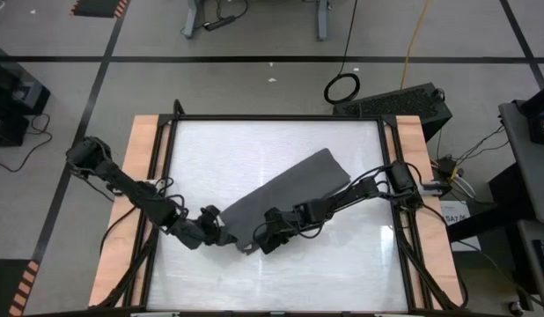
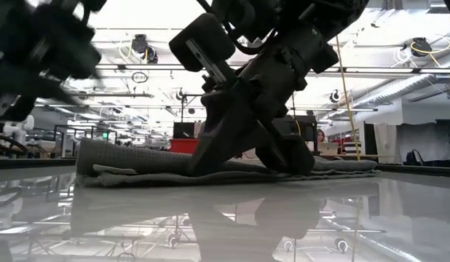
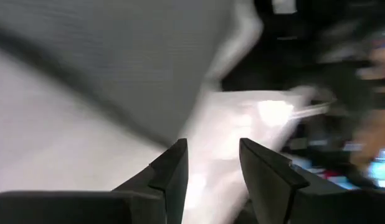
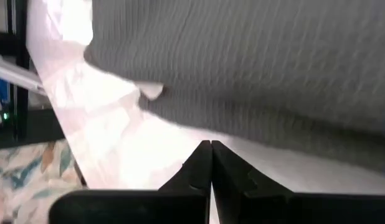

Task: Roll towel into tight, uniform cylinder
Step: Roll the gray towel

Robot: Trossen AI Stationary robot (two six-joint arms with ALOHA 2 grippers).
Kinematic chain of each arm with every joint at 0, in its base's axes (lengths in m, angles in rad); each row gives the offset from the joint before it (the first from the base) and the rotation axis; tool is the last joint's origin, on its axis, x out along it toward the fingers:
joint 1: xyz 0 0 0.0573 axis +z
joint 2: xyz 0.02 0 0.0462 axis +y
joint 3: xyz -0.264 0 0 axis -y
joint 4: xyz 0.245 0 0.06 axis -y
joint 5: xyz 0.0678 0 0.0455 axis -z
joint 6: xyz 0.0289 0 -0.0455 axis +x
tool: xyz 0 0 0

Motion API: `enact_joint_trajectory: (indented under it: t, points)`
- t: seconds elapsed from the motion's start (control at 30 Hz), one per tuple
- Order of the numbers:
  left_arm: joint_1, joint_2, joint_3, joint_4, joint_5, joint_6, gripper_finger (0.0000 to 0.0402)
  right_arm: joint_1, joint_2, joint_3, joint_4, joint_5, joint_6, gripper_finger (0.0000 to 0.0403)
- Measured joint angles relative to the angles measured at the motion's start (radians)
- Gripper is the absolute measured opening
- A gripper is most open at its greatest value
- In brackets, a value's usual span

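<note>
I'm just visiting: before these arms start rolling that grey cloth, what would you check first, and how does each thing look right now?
1. Towel lies flat on the table: ok, folded into a flat strip.
2. Roll started: not ok, no cylinder visible.
3. Left gripper free of cloth: ok, jaws apart, nothing between.
4. Right gripper ready: jaws shut, holding nothing, at the towel's near edge.
5. Both grippers at the same towel end: ok in the high view.
6. White tag's whereabouts: cannot tell.
</note>
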Motion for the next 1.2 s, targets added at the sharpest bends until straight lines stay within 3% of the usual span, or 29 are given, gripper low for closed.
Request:
enact_joint_trajectory:
  t: [0.1,0.33,0.57,0.77,0.93,1.2]
  points:
    - [0.010,0.002,-0.002,-0.098,0.068,0.091,0.0148,0.008,-0.002,0.000,-0.001,-0.030,-0.005,0.0000]
    - [0.017,0.068,-0.001,0.007,0.084,0.258,0.0148,0.014,-0.081,0.001,-0.090,-0.029,-0.039,0.0000]
    - [0.044,0.022,-0.001,0.165,0.181,0.385,0.0148,-0.006,-0.152,0.003,-0.068,0.141,-0.051,0.0000]
    - [0.089,-0.101,0.000,-0.068,0.099,0.354,0.0148,-0.061,-0.123,0.002,-0.075,0.160,-0.069,0.0000]
    - [0.148,-0.102,-0.001,-0.265,0.078,0.375,0.0148,-0.087,-0.090,0.002,-0.115,0.145,-0.074,0.0000]
    - [0.211,0.037,-0.001,-0.227,0.115,0.470,0.0148,-0.086,-0.090,0.001,-0.262,0.138,-0.102,0.0000]
